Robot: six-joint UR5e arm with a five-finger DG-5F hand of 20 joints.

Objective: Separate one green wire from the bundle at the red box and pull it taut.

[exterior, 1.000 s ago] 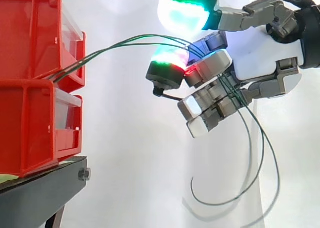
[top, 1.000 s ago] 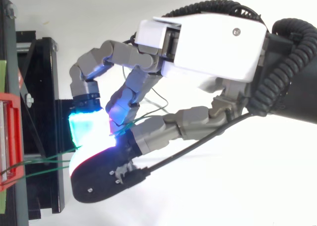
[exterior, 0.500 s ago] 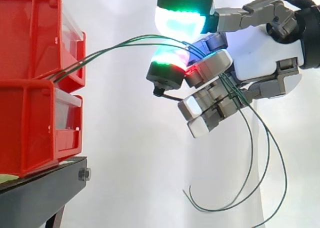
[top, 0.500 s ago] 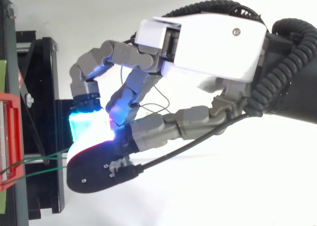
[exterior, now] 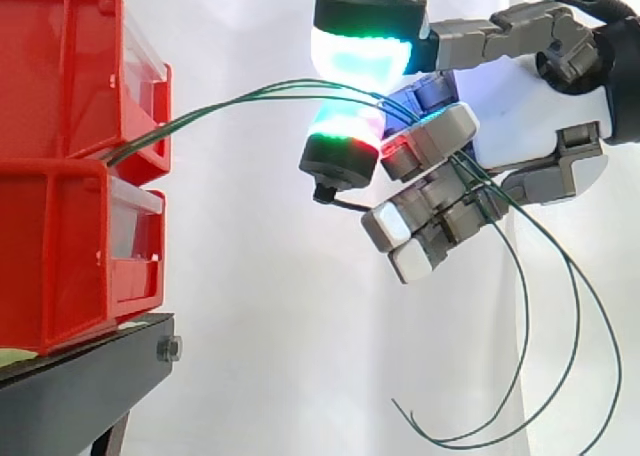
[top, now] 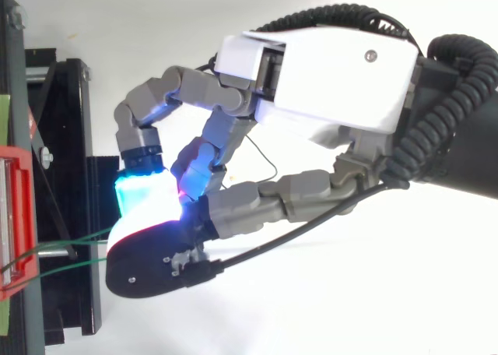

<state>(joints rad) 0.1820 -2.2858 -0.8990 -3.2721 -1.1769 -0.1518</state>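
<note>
Two stacked red boxes (exterior: 70,166) stand at the left on a black stand (exterior: 80,386). A bundle of thin green wires (exterior: 230,101) comes out between the boxes and arches right to my hand (exterior: 530,106). The wires pass between the glowing green-and-cyan fingertip pads (exterior: 345,126) and through the curled grey fingers, which pinch them. Their loose ends (exterior: 560,376) hang in long loops below the hand. From above, the hand (top: 327,82) reaches left toward the red box (top: 12,223), and the wires (top: 70,246) run from the box to its fingertips.
A white curtain hangs behind everything. The black stand (top: 62,137) runs along the left edge in the top view, just left of my fingertips. There is open space below and to the right of the hand, where the wire ends dangle.
The hand has barely moved. The hanging wire loops have swung to the right and lower. The fingers have kept hold of the wires.
</note>
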